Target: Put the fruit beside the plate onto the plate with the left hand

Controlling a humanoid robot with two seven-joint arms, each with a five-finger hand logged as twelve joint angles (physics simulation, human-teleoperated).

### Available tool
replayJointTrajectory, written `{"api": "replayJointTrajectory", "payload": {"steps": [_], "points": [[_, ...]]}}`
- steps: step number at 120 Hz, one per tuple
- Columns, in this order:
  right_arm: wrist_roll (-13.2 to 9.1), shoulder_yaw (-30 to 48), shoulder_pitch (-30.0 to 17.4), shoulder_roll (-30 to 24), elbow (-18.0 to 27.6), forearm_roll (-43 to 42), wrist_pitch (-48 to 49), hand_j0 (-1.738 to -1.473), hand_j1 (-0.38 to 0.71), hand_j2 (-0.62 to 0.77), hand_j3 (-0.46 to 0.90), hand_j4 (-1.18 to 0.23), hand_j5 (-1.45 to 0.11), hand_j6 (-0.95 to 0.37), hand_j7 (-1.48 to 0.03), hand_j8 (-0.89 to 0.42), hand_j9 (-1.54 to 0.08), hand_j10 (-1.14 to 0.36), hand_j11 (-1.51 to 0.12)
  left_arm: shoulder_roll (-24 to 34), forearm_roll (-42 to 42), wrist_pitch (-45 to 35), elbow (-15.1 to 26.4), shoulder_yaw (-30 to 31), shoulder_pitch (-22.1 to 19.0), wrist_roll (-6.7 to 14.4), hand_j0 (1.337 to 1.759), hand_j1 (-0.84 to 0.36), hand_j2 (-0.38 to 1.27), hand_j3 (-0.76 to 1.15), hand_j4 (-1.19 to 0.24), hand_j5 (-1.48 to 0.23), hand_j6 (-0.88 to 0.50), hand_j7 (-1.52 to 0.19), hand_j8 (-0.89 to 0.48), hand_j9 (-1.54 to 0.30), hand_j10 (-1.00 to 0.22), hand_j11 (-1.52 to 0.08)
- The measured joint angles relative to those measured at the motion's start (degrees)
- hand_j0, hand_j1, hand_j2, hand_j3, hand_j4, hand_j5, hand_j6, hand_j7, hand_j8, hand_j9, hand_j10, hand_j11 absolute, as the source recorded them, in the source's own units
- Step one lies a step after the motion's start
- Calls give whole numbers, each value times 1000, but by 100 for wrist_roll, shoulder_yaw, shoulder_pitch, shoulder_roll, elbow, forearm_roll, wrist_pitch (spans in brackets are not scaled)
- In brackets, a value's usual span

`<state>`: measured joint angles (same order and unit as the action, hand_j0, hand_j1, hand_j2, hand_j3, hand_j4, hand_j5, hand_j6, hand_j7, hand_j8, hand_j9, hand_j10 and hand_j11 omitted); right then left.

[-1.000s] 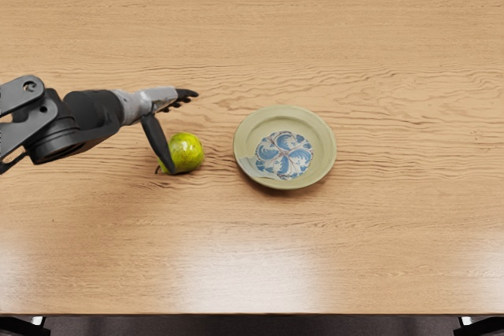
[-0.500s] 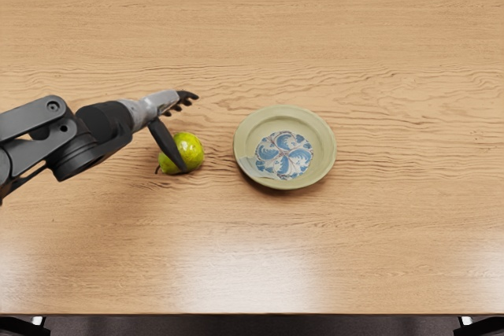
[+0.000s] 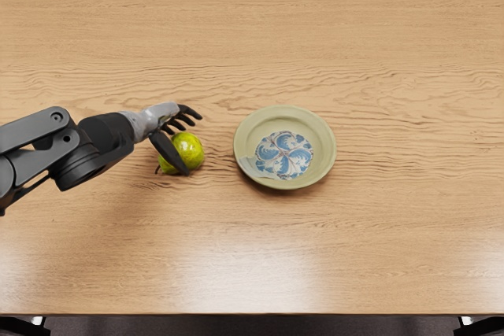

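Bright, even, lit softly from above. Broad pale sheen on the table (image 3: 244, 273) toward the near edge. Soft, diffuse shadow just below the arm (image 3: 87, 147); small dark one at the lower left of the fruit (image 3: 191, 147); thin shade along the near rim of the plate (image 3: 323, 136). Sharp throughout, grain crisp, lines straight at the borders.

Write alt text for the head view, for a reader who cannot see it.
The left robot hand reaches over a green fruit on a wooden table, thumb in front of it, fingers spread behind, not closed on it. A plate with a blue pattern stands empty beside the fruit.
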<state>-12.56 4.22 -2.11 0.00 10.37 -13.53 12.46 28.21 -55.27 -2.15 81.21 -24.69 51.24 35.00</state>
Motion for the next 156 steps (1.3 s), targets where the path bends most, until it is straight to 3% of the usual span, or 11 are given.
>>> {"api": "replayJointTrajectory", "payload": {"steps": [82,117,156], "points": [[0,0,0,0,0,0,0,-1658,-323,-4,0,-21,-28,-21,-28,-21,-28,-21,-28,-35,68,-29,-1,-19,-9,1,1657,-168,135,0,-452,-592,-453,-592,-404,-591,-452,-591],[1,0,0,0,0,0,0,-1658,-323,-4,0,-22,-28,-21,-28,-21,-28,-22,-28,-35,117,-26,-8,-37,-9,1,1657,-200,257,0,-528,-705,-479,-696,-379,-697,-429,-699],[1,0,0,0,0,0,1,-1658,-323,-4,0,-21,-28,-21,-28,-21,-28,-21,-28,20,576,29,-43,-331,99,3,1655,-185,228,0,-559,-767,-472,-754,-360,-756,-409,-751]]}}
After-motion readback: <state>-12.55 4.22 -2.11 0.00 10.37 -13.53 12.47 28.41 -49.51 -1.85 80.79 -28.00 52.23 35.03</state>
